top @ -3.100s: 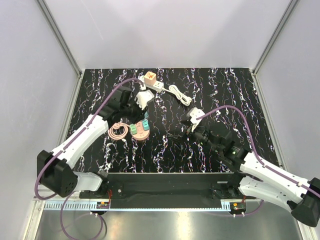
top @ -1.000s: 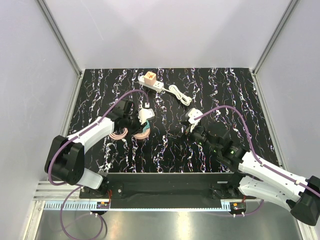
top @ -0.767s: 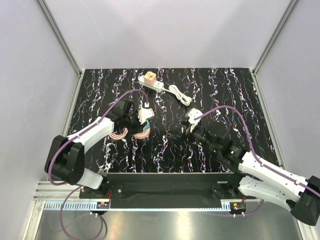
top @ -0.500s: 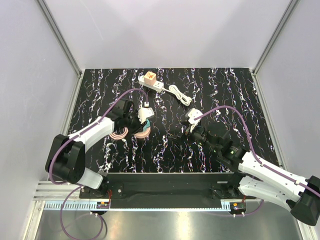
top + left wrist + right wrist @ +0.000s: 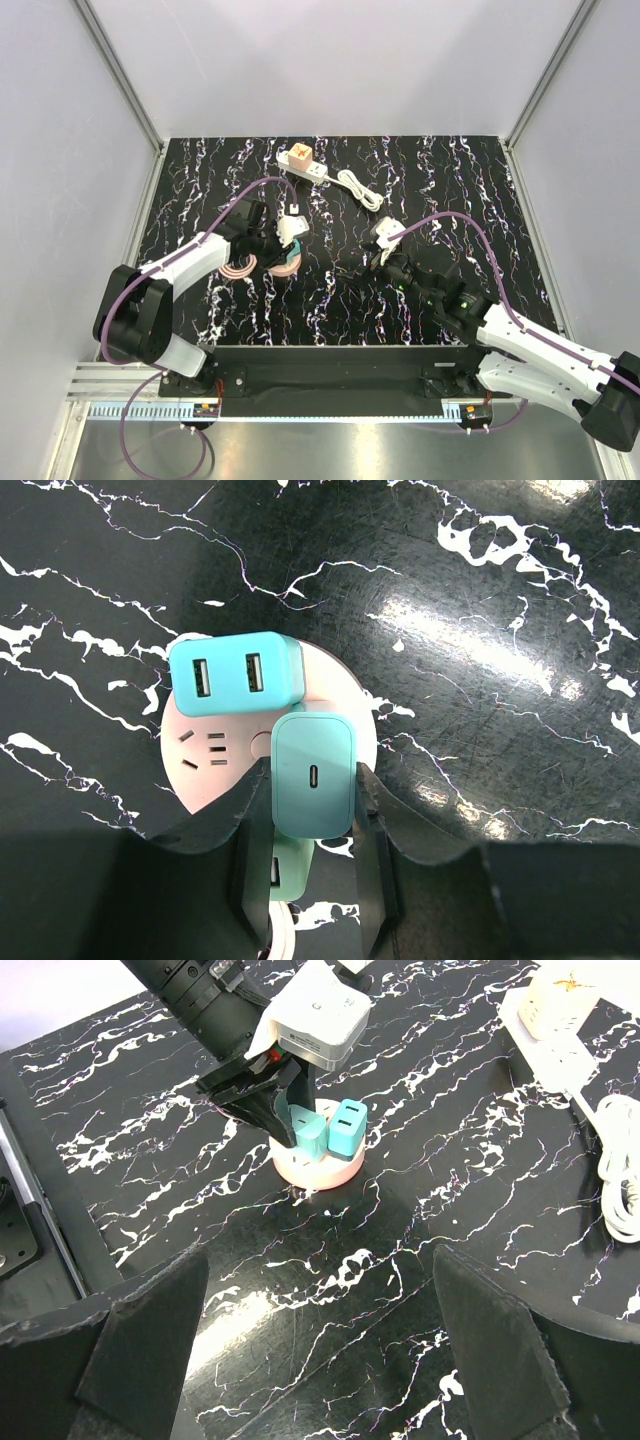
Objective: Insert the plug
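Note:
My left gripper [image 5: 311, 798] is shut on a teal plug block [image 5: 313, 765] with one slot-shaped port on top. It holds the block upright on the round pink socket base [image 5: 200, 765]. A second teal block [image 5: 235, 675] with two ports sits plugged in beside it. A green block [image 5: 288, 872] shows below, between the fingers. In the top view the left gripper [image 5: 281, 250] is over the base [image 5: 290, 266]. My right gripper [image 5: 320, 1360] is open and empty above bare table, and it sees the base [image 5: 322, 1168] ahead.
A white power strip [image 5: 307, 167] with an orange-topped cube adapter [image 5: 301, 153] and its coiled white cable [image 5: 362, 190] lie at the back. A pink coiled cord [image 5: 237, 265] lies left of the base. The right gripper [image 5: 379, 262] hovers right of centre.
Three seconds ago the left gripper was farther back; it has come down onto the pink base with the teal block. Over the last second both arms are nearly still.

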`<action>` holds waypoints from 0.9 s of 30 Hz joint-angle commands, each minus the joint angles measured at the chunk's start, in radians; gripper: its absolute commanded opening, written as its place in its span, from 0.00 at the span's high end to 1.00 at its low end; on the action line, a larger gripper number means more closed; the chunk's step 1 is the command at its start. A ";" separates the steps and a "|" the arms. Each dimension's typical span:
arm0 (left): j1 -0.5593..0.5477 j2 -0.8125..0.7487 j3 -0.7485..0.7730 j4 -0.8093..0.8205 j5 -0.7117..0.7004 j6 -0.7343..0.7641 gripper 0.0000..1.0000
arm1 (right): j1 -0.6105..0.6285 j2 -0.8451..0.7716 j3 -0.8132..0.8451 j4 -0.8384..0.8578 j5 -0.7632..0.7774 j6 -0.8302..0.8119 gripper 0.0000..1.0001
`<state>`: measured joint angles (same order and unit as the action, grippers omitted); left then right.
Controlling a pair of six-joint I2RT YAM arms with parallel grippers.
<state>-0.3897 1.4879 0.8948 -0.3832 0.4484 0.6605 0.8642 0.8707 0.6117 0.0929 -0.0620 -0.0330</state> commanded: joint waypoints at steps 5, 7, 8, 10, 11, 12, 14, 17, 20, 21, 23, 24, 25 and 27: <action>0.002 -0.001 0.018 -0.039 -0.019 -0.010 0.69 | 0.004 -0.018 -0.003 0.039 0.028 -0.015 0.00; 0.002 -0.015 0.029 -0.043 -0.014 -0.016 0.57 | 0.006 -0.016 0.000 0.041 0.027 -0.015 0.00; 0.002 -0.024 0.039 -0.049 -0.005 -0.015 0.55 | 0.006 -0.016 -0.001 0.041 0.027 -0.016 0.00; 0.002 -0.032 0.052 -0.054 -0.004 -0.021 0.50 | 0.006 -0.015 -0.001 0.041 0.027 -0.016 0.00; 0.002 -0.034 0.067 -0.062 -0.002 -0.021 0.49 | 0.006 -0.015 -0.001 0.041 0.025 -0.016 0.00; 0.002 -0.037 0.076 -0.068 -0.002 -0.022 0.48 | 0.006 -0.015 -0.001 0.041 0.025 -0.016 0.00; 0.002 -0.040 0.095 -0.086 -0.002 -0.018 0.45 | 0.006 -0.018 -0.001 0.038 0.024 -0.015 0.00; 0.002 -0.040 0.111 -0.098 -0.016 -0.015 0.39 | 0.007 -0.021 -0.003 0.034 0.025 -0.016 0.00; 0.002 -0.032 0.130 -0.118 -0.020 -0.004 0.35 | 0.006 -0.025 -0.001 0.036 0.025 -0.018 0.00; 0.002 -0.032 0.133 -0.121 -0.019 0.001 0.34 | 0.006 -0.025 -0.001 0.036 0.024 -0.019 0.00; 0.002 -0.037 0.141 -0.128 -0.010 0.001 0.33 | 0.006 -0.021 -0.003 0.034 0.025 -0.019 0.00; 0.000 -0.037 0.142 -0.131 -0.005 0.004 0.32 | 0.006 -0.021 -0.001 0.034 0.025 -0.019 0.00; -0.003 -0.038 0.142 -0.135 -0.002 0.005 0.32 | 0.006 -0.019 -0.001 0.033 0.024 -0.021 0.00; -0.005 -0.043 0.142 -0.141 -0.002 0.013 0.32 | 0.006 -0.016 0.000 0.033 0.024 -0.021 0.00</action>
<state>-0.3908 1.4803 0.9997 -0.5159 0.4362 0.6506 0.8642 0.8642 0.6090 0.0925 -0.0608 -0.0406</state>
